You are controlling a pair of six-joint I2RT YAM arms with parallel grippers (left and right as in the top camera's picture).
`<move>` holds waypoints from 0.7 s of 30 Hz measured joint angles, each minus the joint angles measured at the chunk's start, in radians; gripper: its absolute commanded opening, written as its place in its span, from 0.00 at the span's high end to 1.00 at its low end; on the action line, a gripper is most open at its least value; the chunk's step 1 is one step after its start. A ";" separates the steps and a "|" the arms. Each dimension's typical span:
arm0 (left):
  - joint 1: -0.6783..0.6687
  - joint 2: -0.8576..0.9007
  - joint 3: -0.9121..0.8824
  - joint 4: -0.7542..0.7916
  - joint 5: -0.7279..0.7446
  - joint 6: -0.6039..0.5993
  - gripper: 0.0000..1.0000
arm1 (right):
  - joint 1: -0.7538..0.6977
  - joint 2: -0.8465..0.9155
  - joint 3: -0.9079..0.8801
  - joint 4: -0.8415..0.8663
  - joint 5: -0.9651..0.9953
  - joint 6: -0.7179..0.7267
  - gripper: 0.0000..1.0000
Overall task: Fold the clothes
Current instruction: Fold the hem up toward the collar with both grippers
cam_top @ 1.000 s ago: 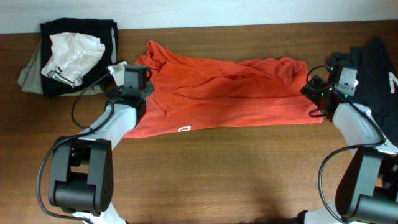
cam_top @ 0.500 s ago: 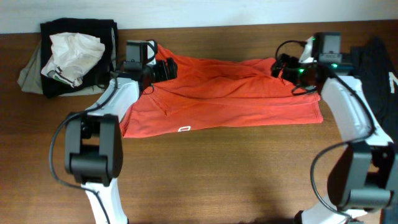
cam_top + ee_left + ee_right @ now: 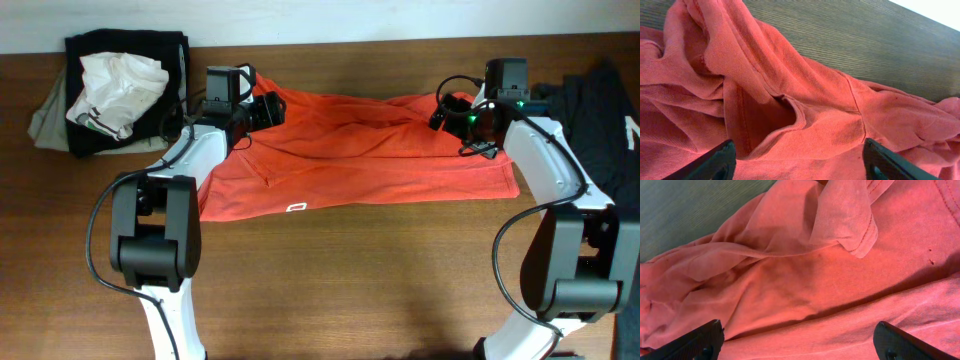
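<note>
My left gripper [image 3: 266,110], fingers spread, hangs over the bunched far-left edge of the T-shirt [image 3: 370,165], which lies rumpled across the table [image 3: 350,280]. My right gripper [image 3: 447,112], spread wider, hovers over the far-right folds. I should pinch both edges together, evenly.

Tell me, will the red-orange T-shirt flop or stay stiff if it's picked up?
Probably floppy: the red-orange cotton T-shirt lies in soft wrinkles and bunched folds. It likely sags wherever nothing holds it. Its matte knit probably isn't slippery.
</note>
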 measured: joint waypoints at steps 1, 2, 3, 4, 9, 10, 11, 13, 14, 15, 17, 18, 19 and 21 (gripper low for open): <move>0.000 0.000 0.000 0.003 0.000 -0.002 0.57 | 0.000 0.000 0.000 0.000 0.000 0.000 0.01; 0.000 0.000 0.000 0.008 -0.001 -0.006 0.61 | 0.000 0.000 0.000 0.000 0.000 0.000 0.01; 0.000 0.000 0.000 0.022 -0.004 -0.005 0.62 | 0.000 0.000 0.000 0.000 0.000 0.000 0.01; 0.000 0.000 0.000 0.031 -0.004 -0.002 0.64 | 0.000 0.000 0.000 0.000 0.000 0.000 0.01; 0.000 0.007 0.001 0.037 -0.009 -0.002 0.89 | 0.000 0.002 0.000 0.000 0.006 0.000 0.02; 0.000 0.014 0.001 0.036 -0.009 0.000 0.88 | 0.000 0.002 0.000 0.000 0.012 0.000 0.01; 0.000 0.021 0.001 0.037 -0.011 0.000 0.82 | 0.000 0.002 0.000 0.000 0.018 0.000 0.01; 0.000 0.027 0.001 0.030 -0.031 0.003 0.37 | 0.000 0.002 0.000 0.000 0.024 0.000 0.01; 0.000 0.027 0.002 0.030 -0.045 0.016 0.34 | 0.000 0.002 0.000 0.000 0.026 0.000 0.01; 0.000 0.027 0.002 0.030 -0.055 0.029 0.34 | 0.000 0.002 0.000 0.000 0.027 0.000 0.01; 0.000 0.027 0.002 0.033 -0.071 0.063 0.35 | 0.000 0.002 0.000 0.000 0.029 0.000 0.01; 0.000 0.027 0.002 0.036 -0.073 0.080 0.34 | 0.000 0.002 0.000 0.000 0.030 0.000 0.01; 0.000 0.027 0.002 0.037 -0.076 0.094 0.37 | 0.000 0.002 0.000 0.000 0.030 -0.001 0.01; 0.000 0.040 0.006 0.041 -0.076 0.107 0.55 | 0.000 0.002 0.000 0.000 0.030 0.000 0.01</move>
